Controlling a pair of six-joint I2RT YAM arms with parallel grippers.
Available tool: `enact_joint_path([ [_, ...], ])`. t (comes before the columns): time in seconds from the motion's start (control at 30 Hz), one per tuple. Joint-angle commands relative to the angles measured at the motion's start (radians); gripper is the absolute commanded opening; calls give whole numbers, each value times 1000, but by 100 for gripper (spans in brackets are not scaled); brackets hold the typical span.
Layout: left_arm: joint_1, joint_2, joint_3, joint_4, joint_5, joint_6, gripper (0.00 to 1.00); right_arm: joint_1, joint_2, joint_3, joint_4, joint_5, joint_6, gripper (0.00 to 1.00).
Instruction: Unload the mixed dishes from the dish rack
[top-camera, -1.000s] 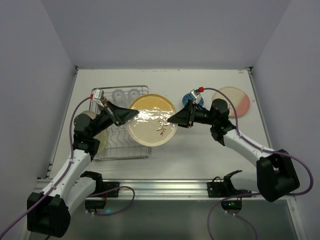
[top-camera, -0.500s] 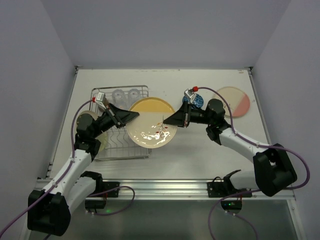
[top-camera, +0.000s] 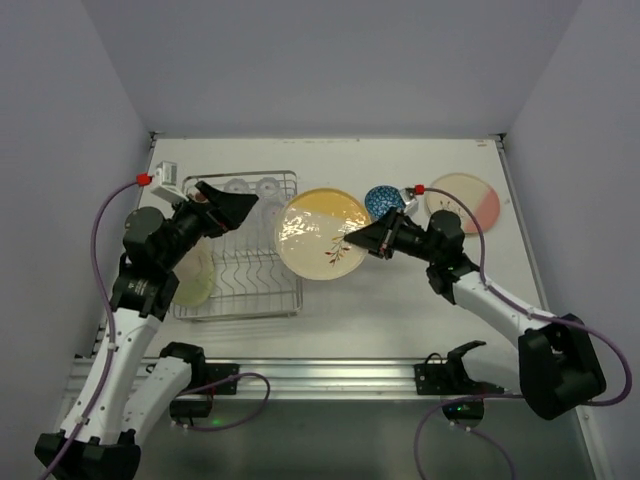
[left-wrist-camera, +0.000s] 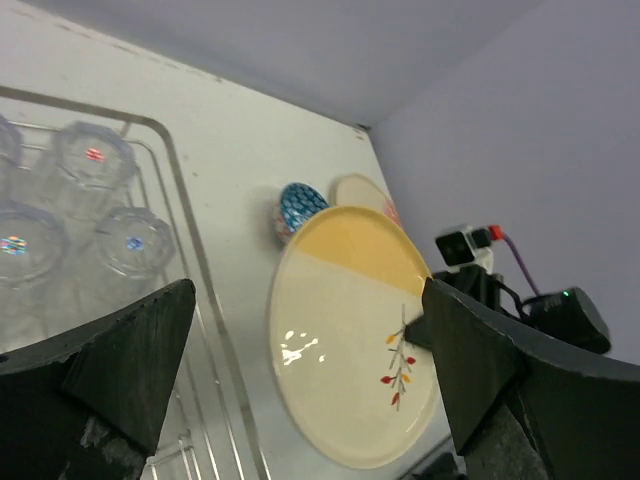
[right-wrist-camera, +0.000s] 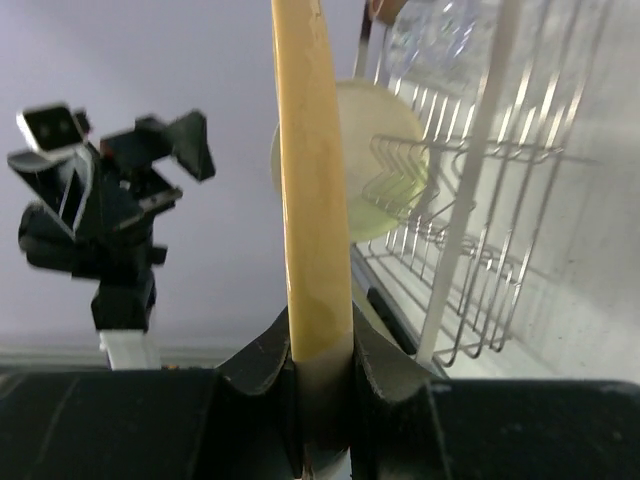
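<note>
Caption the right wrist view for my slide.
Right gripper clamps the rim of a plate, wire dish rack behind it.

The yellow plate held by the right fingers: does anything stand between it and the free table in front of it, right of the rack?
Nothing visible does. The yellow plate, clamped in the right fingers, hangs beside the dish rack; the table in front of it is bare. The blue bowl and pink plate lie farther back.
</note>
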Motion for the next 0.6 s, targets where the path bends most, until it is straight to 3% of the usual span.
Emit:
enact_joint_path([
  [0.0,1,-39,101,-222,-234,195,100,-95,-105,-25,50,112,64,0],
  [0.3,1,-137,123,-362,-397,404,100,-503,-232,-91,-101,249,48,0],
  [0.57,-4,-177,63,-416,-384,468,100,-773,-93,-15,-106,427,-27,0],
])
